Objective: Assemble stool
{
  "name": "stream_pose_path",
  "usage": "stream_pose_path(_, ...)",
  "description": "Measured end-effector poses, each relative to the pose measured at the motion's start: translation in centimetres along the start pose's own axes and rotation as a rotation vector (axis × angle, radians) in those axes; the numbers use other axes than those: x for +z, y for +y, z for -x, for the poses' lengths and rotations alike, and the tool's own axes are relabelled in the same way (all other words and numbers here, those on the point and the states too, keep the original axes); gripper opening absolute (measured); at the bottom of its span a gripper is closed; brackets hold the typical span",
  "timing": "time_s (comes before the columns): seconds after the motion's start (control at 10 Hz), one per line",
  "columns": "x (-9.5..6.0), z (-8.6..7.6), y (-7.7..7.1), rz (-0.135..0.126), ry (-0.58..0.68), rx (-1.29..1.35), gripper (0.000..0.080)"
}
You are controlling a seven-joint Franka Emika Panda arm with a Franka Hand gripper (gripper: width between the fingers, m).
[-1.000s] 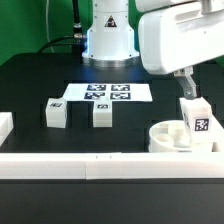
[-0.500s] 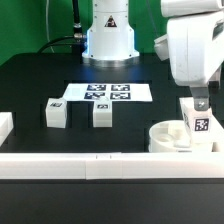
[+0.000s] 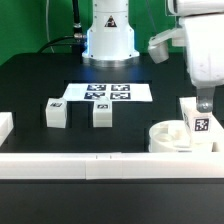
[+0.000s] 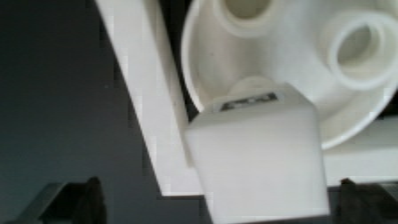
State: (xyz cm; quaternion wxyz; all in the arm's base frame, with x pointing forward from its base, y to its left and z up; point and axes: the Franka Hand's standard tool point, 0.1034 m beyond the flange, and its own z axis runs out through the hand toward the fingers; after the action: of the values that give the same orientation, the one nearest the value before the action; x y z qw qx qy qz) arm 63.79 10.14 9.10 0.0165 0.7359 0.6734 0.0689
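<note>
Left of centre in the exterior view, a loose leg point(image 3: 56, 112) and a second leg point(image 3: 101, 114) rest well apart from the gripper. At lower right, the seat point(image 3: 170, 139) carries an upright leg point(image 3: 198, 124), long axis vertical, tag facing the camera. The gripper point(image 3: 205, 102) hangs directly above it; the wrist view shows it spread wider than the leg, holding nothing.

The work surface was a matte black table point(image 3: 30, 85), bounded along its near edge by a long white rail point(image 3: 70, 165). A green backdrop point(image 3: 25, 20) stood behind the table, with black cables point(image 3: 62, 40) in front of it. The marker board point(image 3: 108, 92) lay flat on the table.
</note>
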Motion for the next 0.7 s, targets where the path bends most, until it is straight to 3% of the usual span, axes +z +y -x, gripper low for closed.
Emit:
stream_pose_path(0.3,0.90,-0.11,-0.24,0.006,-0.030,-0.189,0.0649)
stream_pose_path(0.6,1.26,0.03,-0.44,0.000,-0.030,-0.163,0.0639)
stream_pose_path(0.7,1.27,0.03,-0.45,-0.001,-0.031,-0.160,0.0464)
